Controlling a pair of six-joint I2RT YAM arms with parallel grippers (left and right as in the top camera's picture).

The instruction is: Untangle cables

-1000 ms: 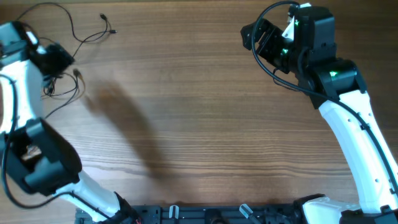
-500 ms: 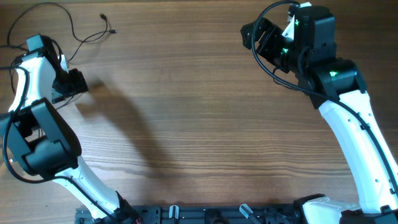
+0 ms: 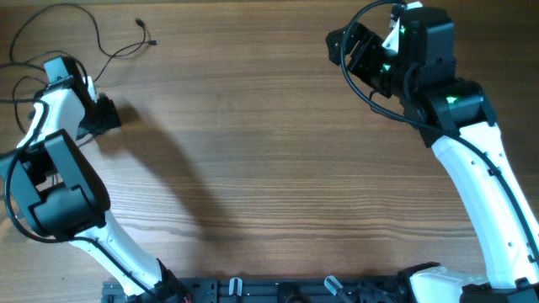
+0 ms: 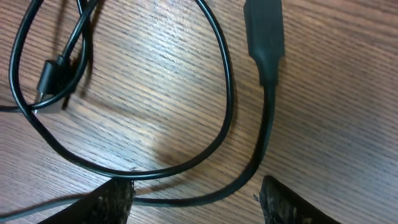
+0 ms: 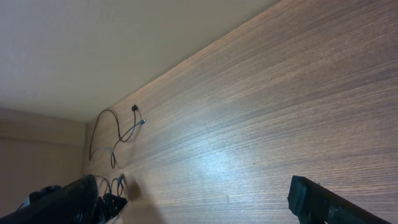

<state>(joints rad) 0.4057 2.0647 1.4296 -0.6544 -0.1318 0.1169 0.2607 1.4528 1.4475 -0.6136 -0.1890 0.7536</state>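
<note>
The cables are thin black cords lying in loose loops at the table's far left corner, with small plugs at their ends. My left gripper is low over their near part and hides it from above. In the left wrist view a cord loop and two plugs lie on the wood, and one cord runs between my open fingertips. My right gripper is raised at the far right, open and empty. It sees the cables far off.
The wooden table spreads between the two arms. Thicker black cables hang on the right arm. The table's far edge meets a plain wall. The left arm's body stands at the near left.
The left arm has swung and its gripper has moved right and down onto the near part of the cables. The right arm has not moved.
</note>
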